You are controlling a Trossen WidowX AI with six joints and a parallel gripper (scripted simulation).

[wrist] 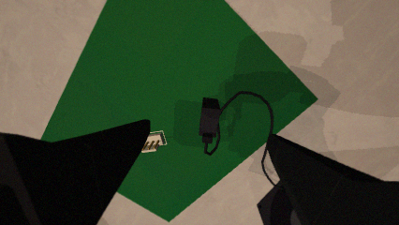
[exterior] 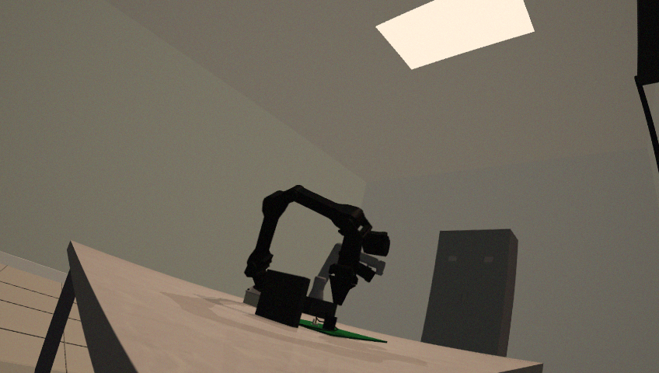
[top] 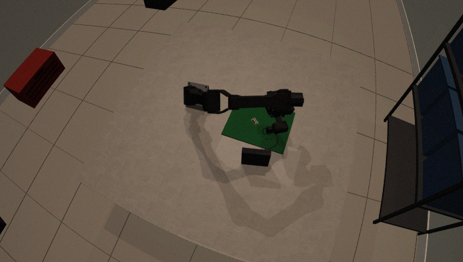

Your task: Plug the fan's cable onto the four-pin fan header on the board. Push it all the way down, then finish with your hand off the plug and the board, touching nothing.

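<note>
With its fingers spread apart and nothing clamped, the gripper (exterior: 340, 302) (wrist: 209, 132) is held above the green board (top: 238, 124) (exterior: 360, 336) (wrist: 140, 84), where the black plug (top: 269, 129) (exterior: 329, 322) (wrist: 209, 119) is seen unplugged, beside the pale four-pin header (top: 254, 121) (wrist: 155, 142), its thin cable (top: 278, 140) (wrist: 271, 110) looped toward the table (top: 162, 146) (exterior: 185, 314) (wrist: 28, 61).

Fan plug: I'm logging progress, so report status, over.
Tool open, above board; plug loose beside header, unmated; nothing seen between tool and plug.
</note>
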